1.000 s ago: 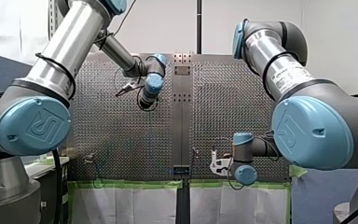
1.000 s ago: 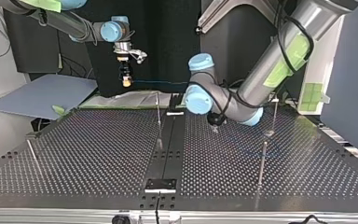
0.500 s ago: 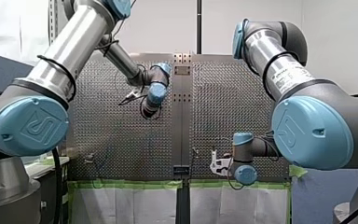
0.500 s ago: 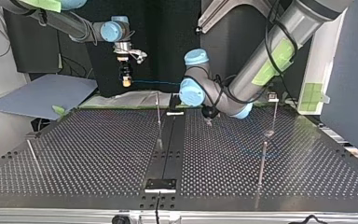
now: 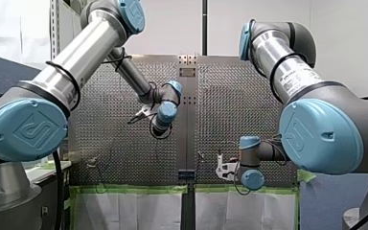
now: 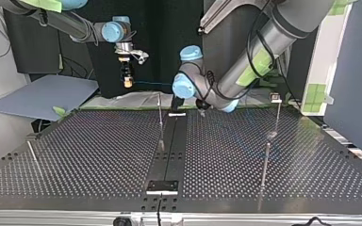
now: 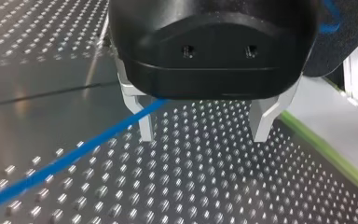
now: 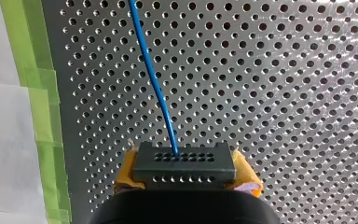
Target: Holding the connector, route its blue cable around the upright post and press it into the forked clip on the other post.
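Black connector point(image 8: 184, 161) sits clamped between the yellow pads point(image 8: 246, 173) of my right gripper point(image 8: 186, 179), above the perforated table point(image 8: 284, 93) near its green-taped edge point(image 8: 42, 116). Its blue cable point(image 8: 154, 84) runs out across the table, passing beside 1 metal finger point(image 7: 145, 127) of my left gripper point(image 7: 205, 126), jaws wide apart.

Shows a blue cable point(image 8: 154, 79) entering a black connector point(image 8: 184, 167) dotted with rows of small holes, set between the yellow pads point(image 8: 248, 177) of my right tool point(image 8: 185, 173). Sets both over a silvery surface point(image 8: 284, 70) patterned with an even grid of holes and edged in bright green tape point(image 8: 28, 93). Pairs a glossy black body with pale grey fingers point(image 7: 145, 127) on my left tool point(image 7: 203, 137).
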`<act>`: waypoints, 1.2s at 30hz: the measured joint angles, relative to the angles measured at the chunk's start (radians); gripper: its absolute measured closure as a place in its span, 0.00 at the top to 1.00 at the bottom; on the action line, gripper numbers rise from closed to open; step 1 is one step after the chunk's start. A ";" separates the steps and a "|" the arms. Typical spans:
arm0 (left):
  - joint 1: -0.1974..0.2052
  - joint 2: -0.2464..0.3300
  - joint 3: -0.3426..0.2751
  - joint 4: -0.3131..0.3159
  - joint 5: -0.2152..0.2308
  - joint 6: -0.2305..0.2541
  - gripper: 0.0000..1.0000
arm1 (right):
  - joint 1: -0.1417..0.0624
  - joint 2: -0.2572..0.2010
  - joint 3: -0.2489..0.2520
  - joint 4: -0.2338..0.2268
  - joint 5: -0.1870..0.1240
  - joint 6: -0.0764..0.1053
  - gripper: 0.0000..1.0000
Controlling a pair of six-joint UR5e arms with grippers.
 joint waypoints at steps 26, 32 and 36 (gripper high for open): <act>-0.047 -0.179 -0.057 0.120 0.037 -0.050 1.00 | 0.000 0.000 -0.001 0.009 0.000 0.000 0.00; -0.057 -0.198 -0.057 0.129 0.056 -0.063 1.00 | 0.001 0.000 -0.001 0.010 0.000 0.000 0.00; -0.067 -0.221 -0.057 0.144 0.076 -0.078 1.00 | 0.002 0.000 -0.001 0.010 0.000 0.000 0.00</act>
